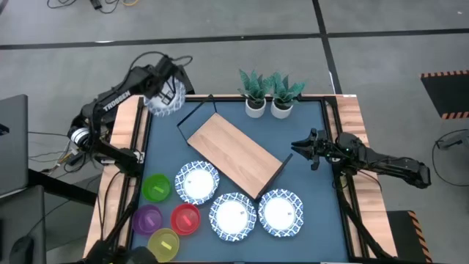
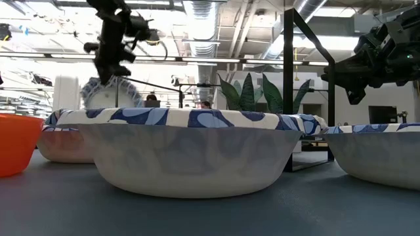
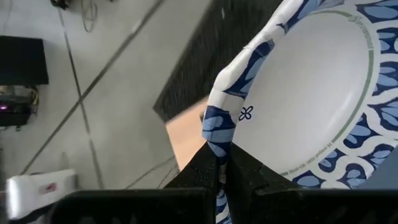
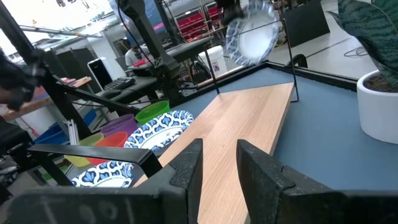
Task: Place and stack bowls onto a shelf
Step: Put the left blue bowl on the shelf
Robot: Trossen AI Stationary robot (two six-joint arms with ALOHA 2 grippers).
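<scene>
My left gripper is raised over the table's far-left corner and is shut on a white bowl with a blue rim, which also shows in the low view and in the right wrist view. Three more blue-rimmed bowls sit upright on the table near the shelf. The shelf is a light-wood board with black wire frames that lies diagonally mid-table. The green, purple, red and yellow bowls stand at the near left. My right gripper is open and hovers beside the shelf's right end. My left gripper pinches the blue-rimmed bowl's rim between its two fingers, one on the inner side and one on the outer side. The fingers come from above. The bowl is lifted clear of the table and hangs tilted nearly on edge below the gripper.
Two small white plant pots stand at the far edge behind the shelf. A wooden rim borders the dark blue tabletop. Bare tabletop shows between the shelf and the far-left corner and along the right side.
</scene>
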